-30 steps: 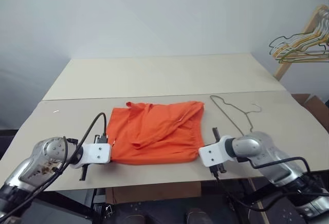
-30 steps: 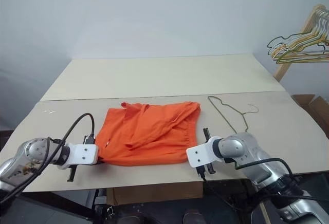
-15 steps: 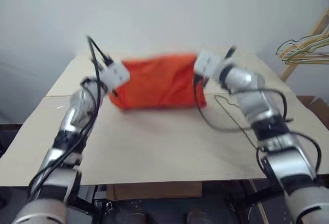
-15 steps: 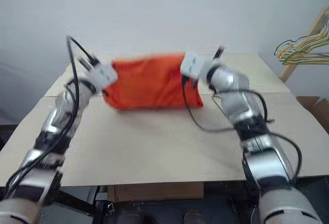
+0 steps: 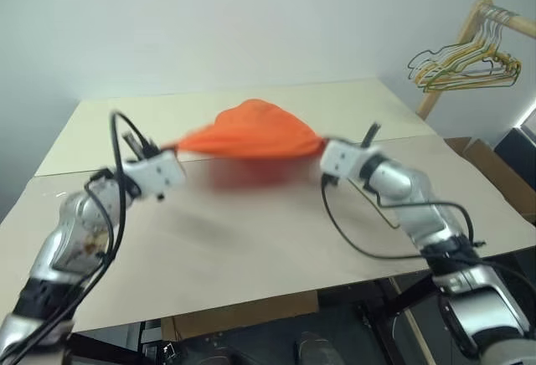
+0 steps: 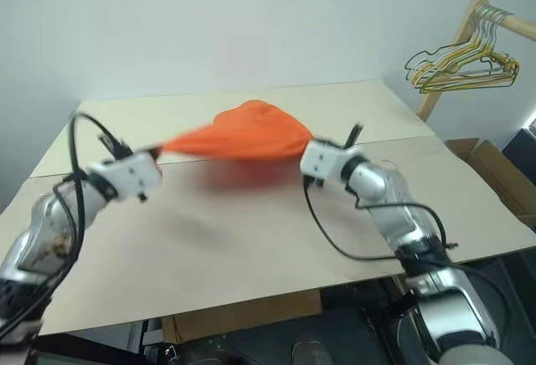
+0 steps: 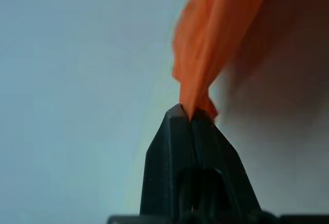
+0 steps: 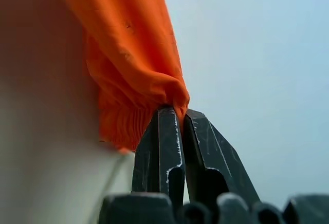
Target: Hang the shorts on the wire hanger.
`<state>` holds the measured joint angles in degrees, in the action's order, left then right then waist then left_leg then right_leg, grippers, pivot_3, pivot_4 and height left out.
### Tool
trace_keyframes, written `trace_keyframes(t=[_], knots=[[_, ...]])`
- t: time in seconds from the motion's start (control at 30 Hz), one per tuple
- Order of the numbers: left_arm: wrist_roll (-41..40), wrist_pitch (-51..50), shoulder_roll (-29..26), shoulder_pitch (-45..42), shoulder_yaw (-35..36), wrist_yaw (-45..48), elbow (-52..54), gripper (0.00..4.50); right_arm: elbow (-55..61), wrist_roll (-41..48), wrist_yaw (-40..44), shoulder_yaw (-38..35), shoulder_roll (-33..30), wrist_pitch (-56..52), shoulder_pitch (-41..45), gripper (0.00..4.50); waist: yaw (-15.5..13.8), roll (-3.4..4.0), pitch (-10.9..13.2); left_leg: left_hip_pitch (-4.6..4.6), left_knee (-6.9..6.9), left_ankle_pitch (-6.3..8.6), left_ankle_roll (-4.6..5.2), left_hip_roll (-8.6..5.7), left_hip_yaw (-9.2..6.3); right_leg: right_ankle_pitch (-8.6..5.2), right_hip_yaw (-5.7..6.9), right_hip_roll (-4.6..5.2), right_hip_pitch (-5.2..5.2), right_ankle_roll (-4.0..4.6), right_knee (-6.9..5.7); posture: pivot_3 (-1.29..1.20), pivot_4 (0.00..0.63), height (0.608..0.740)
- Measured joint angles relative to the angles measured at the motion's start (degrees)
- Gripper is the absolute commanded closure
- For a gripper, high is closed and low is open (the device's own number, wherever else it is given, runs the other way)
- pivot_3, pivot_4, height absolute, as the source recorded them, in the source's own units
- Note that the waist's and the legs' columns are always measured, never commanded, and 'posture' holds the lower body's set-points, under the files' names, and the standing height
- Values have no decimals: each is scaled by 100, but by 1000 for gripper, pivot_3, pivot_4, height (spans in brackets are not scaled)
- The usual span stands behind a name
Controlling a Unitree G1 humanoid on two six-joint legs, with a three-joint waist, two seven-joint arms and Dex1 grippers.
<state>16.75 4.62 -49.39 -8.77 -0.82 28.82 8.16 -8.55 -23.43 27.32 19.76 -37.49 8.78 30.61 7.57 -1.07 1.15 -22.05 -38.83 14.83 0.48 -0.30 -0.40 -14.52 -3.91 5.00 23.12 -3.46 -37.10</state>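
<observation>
- You had the shorts (image 5: 260, 131) off the table (image 5: 251, 231) and in the air above its middle, stretched between both grippers.
- Your left gripper (image 7: 191, 115) was clamped tight on one end of the orange fabric; in the left wrist view the cloth came straight out from between the closed black fingers (image 7: 169, 147) as a narrow twisted strip.
- Your right gripper (image 8: 177, 112) was likewise pinched on the other end, where the gathered fabric bunched up just past the fingertips (image 8: 164, 131).
- The long axis of the shorts ran side to side across the table, from your left gripper to your right one, roughly level.
- Between the two grips the fabric bulged upward into a rounded hump, highest about the middle, and tapered to a thin point toward the left end.
- The cloth was blurred in the head views, and a soft reddish shadow lay on the table under it.
- I could not tell which edge of the shorts was the waistband or which way the leg openings pointed.
- The wire hanger could not be made out on the table with any certainty; a cable from the right arm crossed the area beside that arm.
- A bunch of pale hangers (image 5: 456, 59) hung on a wooden rack (image 5: 469, 38) to the far right, well apart from the shorts.
</observation>
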Motion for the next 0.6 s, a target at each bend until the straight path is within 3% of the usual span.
trace_keyframes(t=[0.1, 0.33, 0.6], knots=[[114, 37, -219, 581, -25, 315, 294, 4487, 372, 115, 853, 178, -390, 217, -269, 4500, -76, 2, 12, 82, 8, 14, 18, 19, 9, -6, 2, -16, -87, 0, 27, -38, 0, 740], [-385, -90, -1157, 1893, 125, 1857, 1279, 4487, 1090, 696, 2547, 234, -1208, 598, -722, 4500, -239, -8, 16, 88, 4, 25, 27, 35, 33, -7, -7, -13, -91, 0, 32, -30, 0, 740], [-770, -866, -1585, 2659, 254, 2976, 2484, 4487, 997, 858, 3278, 253, -1351, 1171, -731, 4500, -408, -10, 18, 99, 4, 26, 29, 38, 64, -11, -9, -28, -96, 10, 31, -9, 0, 740]])
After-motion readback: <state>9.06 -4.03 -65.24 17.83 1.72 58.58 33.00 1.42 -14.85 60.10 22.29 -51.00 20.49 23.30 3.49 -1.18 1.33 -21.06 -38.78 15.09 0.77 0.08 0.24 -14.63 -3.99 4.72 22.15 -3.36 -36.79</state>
